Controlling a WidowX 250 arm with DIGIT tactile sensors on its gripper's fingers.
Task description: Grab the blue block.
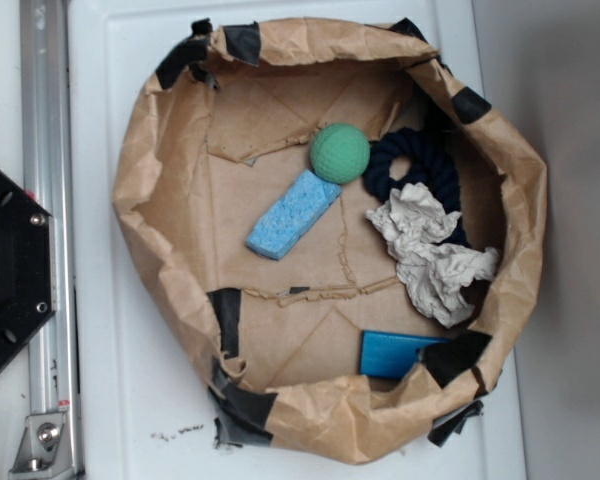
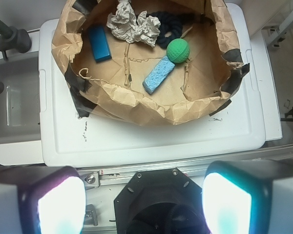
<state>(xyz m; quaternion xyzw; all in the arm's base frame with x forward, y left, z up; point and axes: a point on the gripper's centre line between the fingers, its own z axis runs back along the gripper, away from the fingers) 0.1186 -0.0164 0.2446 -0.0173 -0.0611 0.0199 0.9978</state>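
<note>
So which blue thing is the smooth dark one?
The blue block by the paper wall, beside the crumpled paper. The blue sponge is paler, longer, porous, and touches the green ball.

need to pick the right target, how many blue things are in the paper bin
3: the blue block by the taped rim, the pale blue sponge bar mid-bin touching the green ball, and the navy rope partly under crumpled paper.

Contents counted inside one brown paper enclosure [image 1: 160,200] on one white worktop [image 1: 120,400]:
- One blue block [image 1: 395,353], deep blue.
- One pale blue sponge bar [image 1: 293,214].
- One green ball [image 1: 340,153].
- One dark navy rope ring [image 1: 400,165].
- One crumpled wad of paper [image 1: 430,250].

Loose items total: five. One hand [image 2: 141,200] with two fingers [image 2: 58,204] in the wrist view.
</note>
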